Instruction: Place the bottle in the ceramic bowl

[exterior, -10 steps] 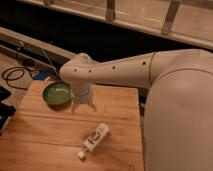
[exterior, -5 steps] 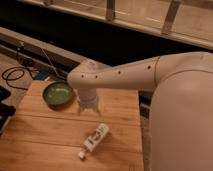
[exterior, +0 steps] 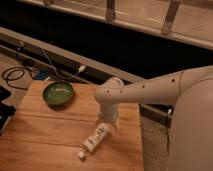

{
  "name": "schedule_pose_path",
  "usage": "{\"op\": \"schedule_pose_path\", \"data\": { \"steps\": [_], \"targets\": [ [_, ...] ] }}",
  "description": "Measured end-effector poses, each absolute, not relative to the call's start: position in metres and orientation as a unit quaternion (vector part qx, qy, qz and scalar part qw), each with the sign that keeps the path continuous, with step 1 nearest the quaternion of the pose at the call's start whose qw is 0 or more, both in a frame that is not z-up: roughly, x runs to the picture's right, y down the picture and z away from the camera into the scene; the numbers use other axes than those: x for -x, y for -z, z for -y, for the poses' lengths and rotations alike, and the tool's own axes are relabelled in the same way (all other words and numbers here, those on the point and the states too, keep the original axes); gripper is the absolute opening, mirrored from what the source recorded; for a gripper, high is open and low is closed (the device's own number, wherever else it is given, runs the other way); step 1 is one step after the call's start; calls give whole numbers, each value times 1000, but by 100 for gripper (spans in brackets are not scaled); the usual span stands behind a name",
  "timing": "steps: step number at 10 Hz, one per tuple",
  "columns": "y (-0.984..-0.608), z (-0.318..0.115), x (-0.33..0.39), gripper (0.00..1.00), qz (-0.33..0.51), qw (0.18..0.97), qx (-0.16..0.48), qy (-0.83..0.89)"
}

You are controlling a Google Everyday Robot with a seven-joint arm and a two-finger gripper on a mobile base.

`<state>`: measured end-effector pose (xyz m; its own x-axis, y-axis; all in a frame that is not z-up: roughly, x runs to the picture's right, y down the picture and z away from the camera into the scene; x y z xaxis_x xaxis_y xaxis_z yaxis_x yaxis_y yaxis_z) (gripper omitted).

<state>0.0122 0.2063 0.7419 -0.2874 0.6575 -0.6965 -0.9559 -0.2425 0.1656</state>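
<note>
The small white bottle [exterior: 95,140] lies on its side on the wooden table [exterior: 45,135], near the right front, with its cap [exterior: 81,155] pointing to the front left. The green ceramic bowl [exterior: 58,93] stands empty at the table's back left. My gripper [exterior: 107,126] hangs from the white arm [exterior: 150,90], points down and is open just above the bottle's far end. Its fingers are still above that end. It holds nothing.
A black cable coil [exterior: 15,75] and a white cable [exterior: 60,67] lie behind the table at the left. A dark object [exterior: 4,112] sits at the left edge. Speckled floor borders the table on the right.
The arm has swung right and forward, away from the bowl. The gripper has come down over the bottle's far end. Bottle and bowl have not moved.
</note>
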Motion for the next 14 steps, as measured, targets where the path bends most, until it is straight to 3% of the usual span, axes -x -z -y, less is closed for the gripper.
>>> {"op": "schedule_pose_path", "data": {
  "steps": [14],
  "targets": [
    [-753,-220,24,65,-303,552,284,-723]
  ]
}}
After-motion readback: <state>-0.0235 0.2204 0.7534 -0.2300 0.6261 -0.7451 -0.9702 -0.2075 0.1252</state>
